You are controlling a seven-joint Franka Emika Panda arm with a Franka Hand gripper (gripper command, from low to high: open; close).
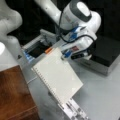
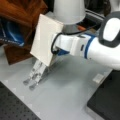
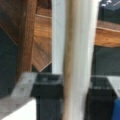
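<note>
Wrist view is showing, from left to right, a dark wooden piece point(image 3: 25, 37), then the thin edge of a white board point(image 3: 75, 50) running upright through the middle, with the gripper's black fingers point(image 3: 47, 85) sitting on either side of it. The gripper point(image 3: 75, 86) is clenching on that board, gripping it by its edge.

In a front view the wooden block point(image 1: 12, 95) is lying at the left, the board point(image 1: 58, 73) is hanging tilted in mid-air at the centre, and a black box point(image 1: 107, 53) is resting at the right. Under the board a metal rack point(image 2: 36, 73) is standing on the grey table point(image 2: 70, 95).

The board is being held only along one edge, so it could pivot or slip in the grip; its low corner, sitting just above the rack, could catch there.

The board is hiding the fingertips in both front views, and whether it is touching the rack is hard to tell.
</note>
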